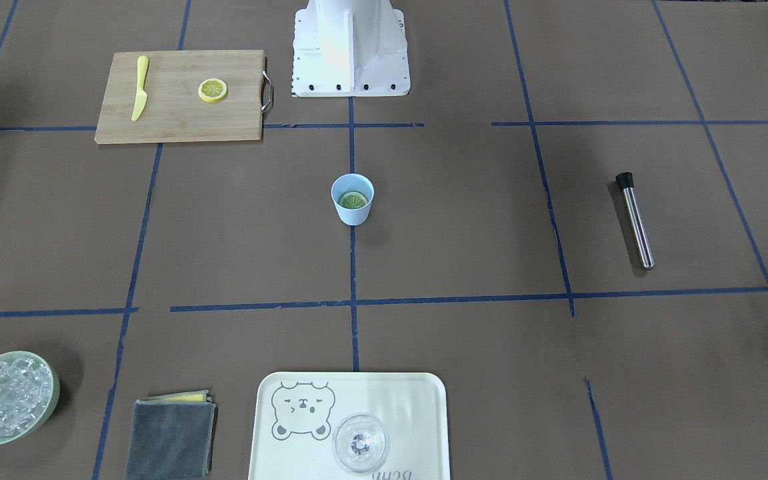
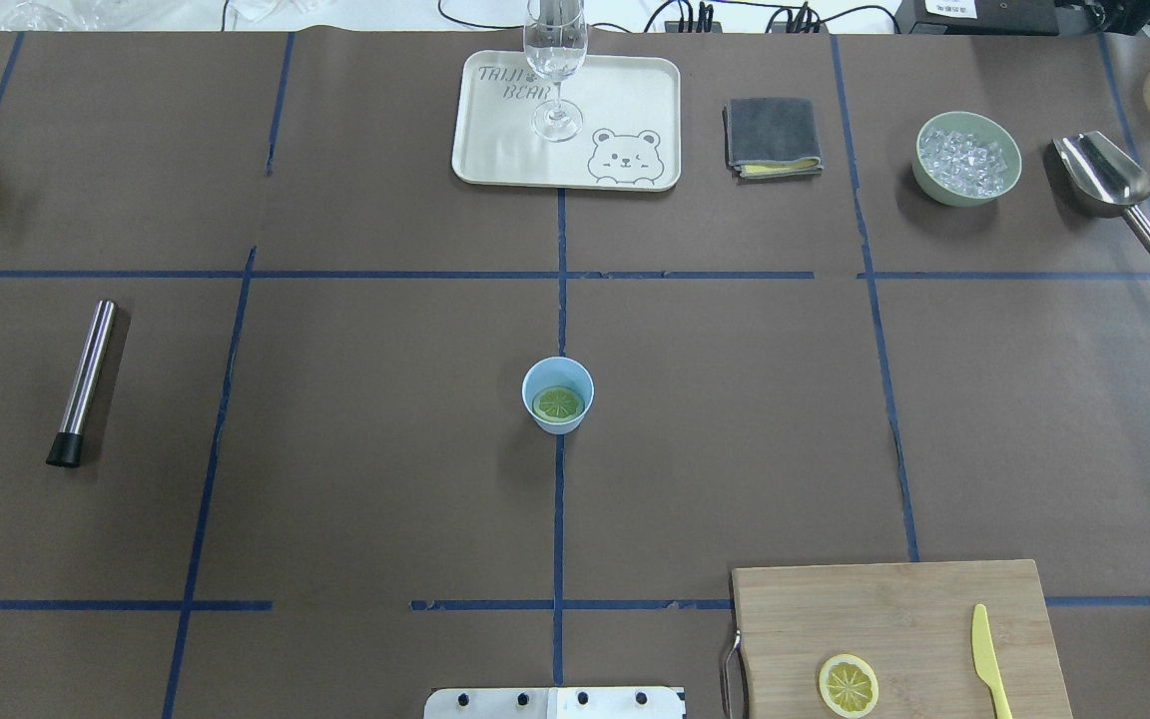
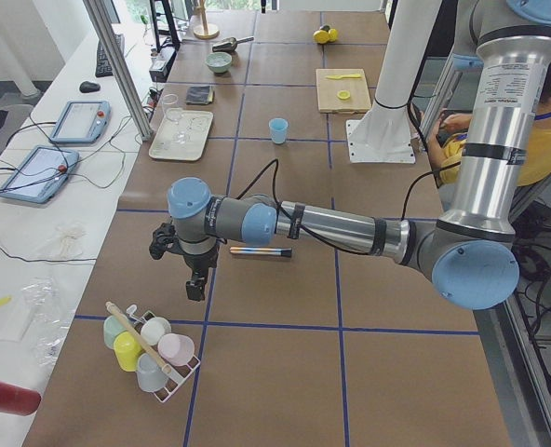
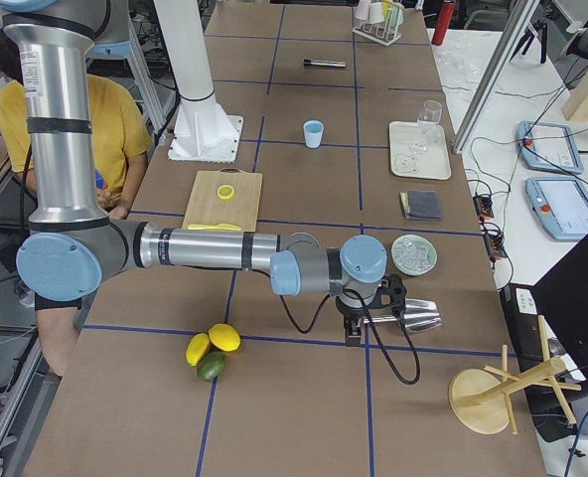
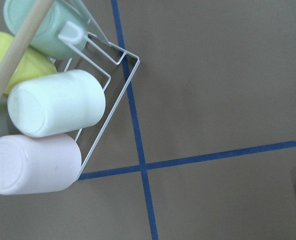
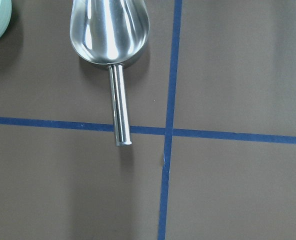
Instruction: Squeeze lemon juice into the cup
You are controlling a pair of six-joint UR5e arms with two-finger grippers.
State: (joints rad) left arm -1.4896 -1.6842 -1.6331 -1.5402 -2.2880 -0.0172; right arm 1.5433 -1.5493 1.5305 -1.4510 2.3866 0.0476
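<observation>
The light-blue cup (image 1: pixel 353 209) stands upright at the table's centre, also in the overhead view (image 2: pixel 543 373). A lime slice (image 1: pixel 353 199) lies flat inside it (image 2: pixel 558 403). A lemon slice (image 1: pixel 213 90) lies on the wooden cutting board (image 1: pixel 177 117) beside a yellow plastic knife (image 1: pixel 140 88). My left gripper (image 3: pixel 194 284) hangs over the table's far left end, above a rack of cups, far from the blue cup. My right gripper (image 4: pixel 355 331) hangs at the far right end over a steel scoop. Both are open.
A steel muddler (image 2: pixel 86 379) lies on my left side. A tray (image 2: pixel 495 150) with a clear glass (image 2: pixel 555 60), a grey cloth (image 2: pixel 772 135), a green bowl of ice (image 2: pixel 967 160) and the scoop (image 2: pixel 1104 180) line the far edge. The wire cup rack (image 5: pixel 113 100) is below my left wrist.
</observation>
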